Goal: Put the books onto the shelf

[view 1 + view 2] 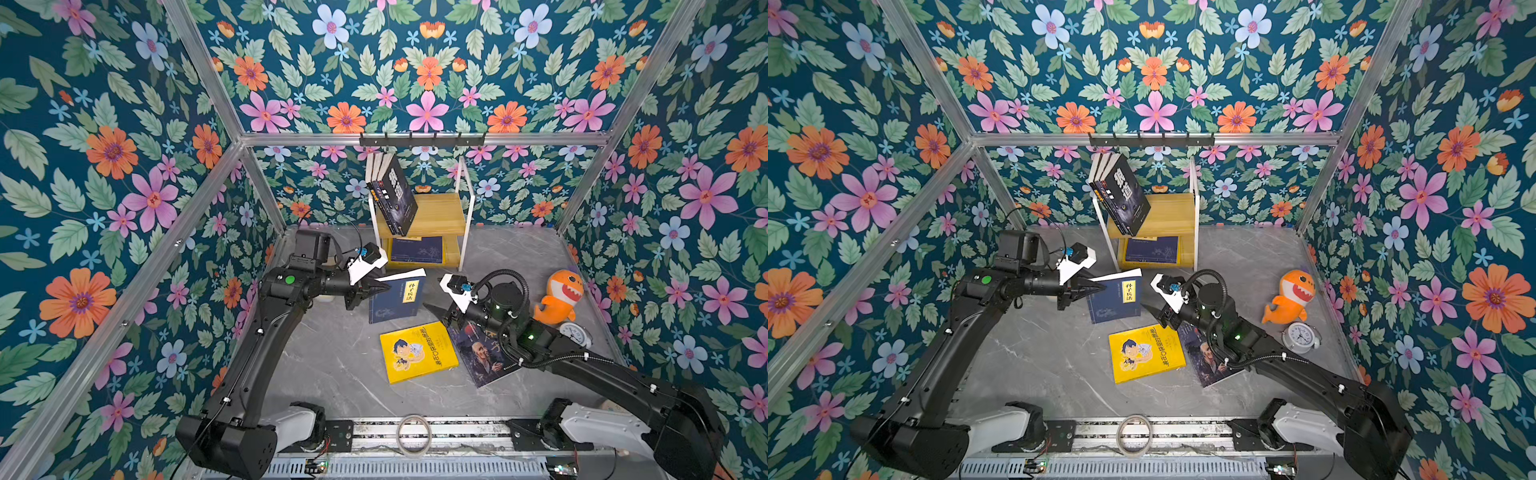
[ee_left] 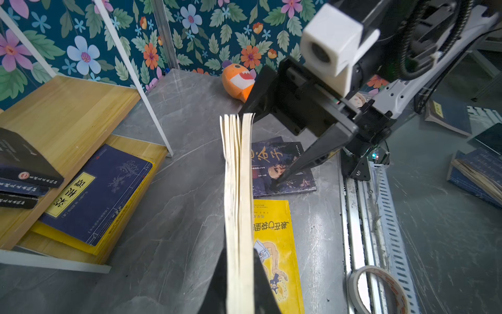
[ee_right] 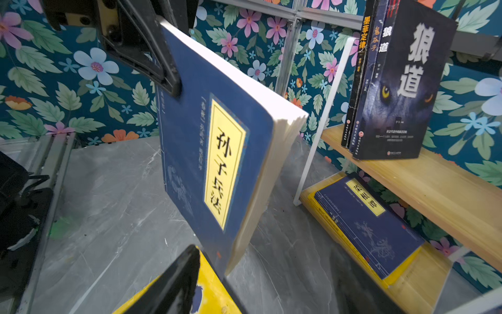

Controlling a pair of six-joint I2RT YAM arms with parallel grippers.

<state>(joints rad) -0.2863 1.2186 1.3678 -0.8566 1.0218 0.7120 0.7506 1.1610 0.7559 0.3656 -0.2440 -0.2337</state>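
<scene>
Page edges of the navy book [image 2: 239, 204] rise from my left hand [image 1: 370, 291], which pinches it upright over the counter [image 1: 332, 365] so it can stand on the shelf [image 1: 440, 212] nearby; my right hand [image 1: 434, 311] hangs spread beside it, empty.
</scene>
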